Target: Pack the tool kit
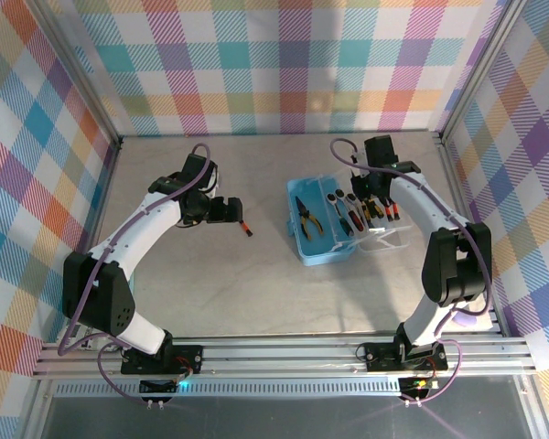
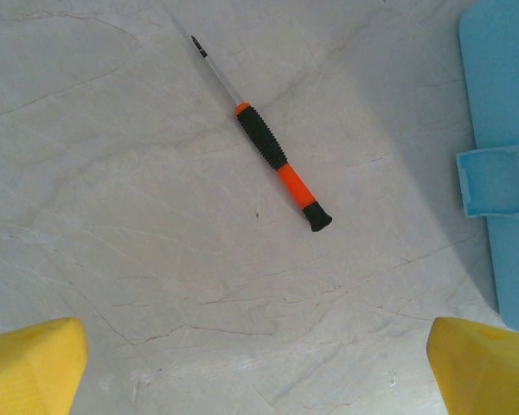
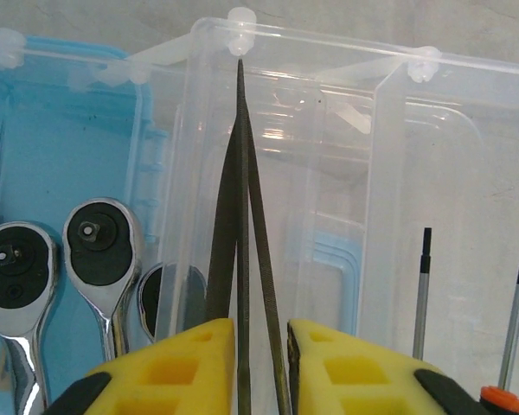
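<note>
A light-blue box [image 1: 322, 245] lies open mid-table with its clear lid [image 3: 329, 164] folded out to the right. Pliers [image 1: 306, 217] and three ratchet wrenches [image 3: 95, 251] lie inside it. My right gripper [image 3: 261, 333] hovers over the seam between box and lid, partly open over a bundle of thin dark needle files [image 3: 242, 216] that point toward the lid's far rim. An orange-and-black screwdriver [image 2: 272, 149] lies on the table left of the box. My left gripper [image 2: 259, 359] hangs above and just short of it, open wide and holding nothing.
Two thin screwdriver shafts [image 3: 424, 285] show through the clear lid on its right side. The box's blue latch tab [image 2: 493, 177] sticks out toward the loose screwdriver. Aluminium frame posts and checkered walls [image 1: 284, 64] close in the table on three sides.
</note>
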Tool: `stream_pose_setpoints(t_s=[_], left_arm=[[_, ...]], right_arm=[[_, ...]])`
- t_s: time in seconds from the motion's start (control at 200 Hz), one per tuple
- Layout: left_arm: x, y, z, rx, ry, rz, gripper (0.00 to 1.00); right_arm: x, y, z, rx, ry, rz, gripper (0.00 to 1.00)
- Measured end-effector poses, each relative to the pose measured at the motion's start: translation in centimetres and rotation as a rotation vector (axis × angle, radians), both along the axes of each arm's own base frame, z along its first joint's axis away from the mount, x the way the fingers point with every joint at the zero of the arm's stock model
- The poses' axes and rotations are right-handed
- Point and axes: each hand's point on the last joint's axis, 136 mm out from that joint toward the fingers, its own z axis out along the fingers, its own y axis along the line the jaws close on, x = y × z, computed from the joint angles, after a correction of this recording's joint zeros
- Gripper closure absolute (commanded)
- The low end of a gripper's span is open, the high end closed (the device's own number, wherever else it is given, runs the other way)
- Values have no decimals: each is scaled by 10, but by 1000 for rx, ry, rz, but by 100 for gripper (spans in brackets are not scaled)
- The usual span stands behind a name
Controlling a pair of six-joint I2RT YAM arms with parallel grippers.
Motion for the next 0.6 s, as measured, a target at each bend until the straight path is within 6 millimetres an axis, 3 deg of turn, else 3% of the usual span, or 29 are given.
stream_pose_setpoints(t_s=[0.12, 0.185, 0.245, 0.33, 0.385, 0.6], left_arm=[[0, 0, 0, 0, 0, 0, 0], [0, 0, -1, 1, 1, 0, 0], [0, 0, -3, 2, 4, 0, 0], [-1, 0, -11, 10, 26, 0, 0], [0, 0, -21, 19, 52, 1, 0], [-1, 0, -80, 62, 191, 8, 0]], right_arm=[[-2, -2, 3, -5, -3, -3, 65], [-5, -2, 7, -4, -3, -5, 56], [-8, -3, 12, 0, -6, -9, 43], [-14, -4, 25, 5, -21, -5, 12], [-19, -3, 38, 23, -41, -4, 0], [-40, 10, 87, 133, -130, 52, 1]])
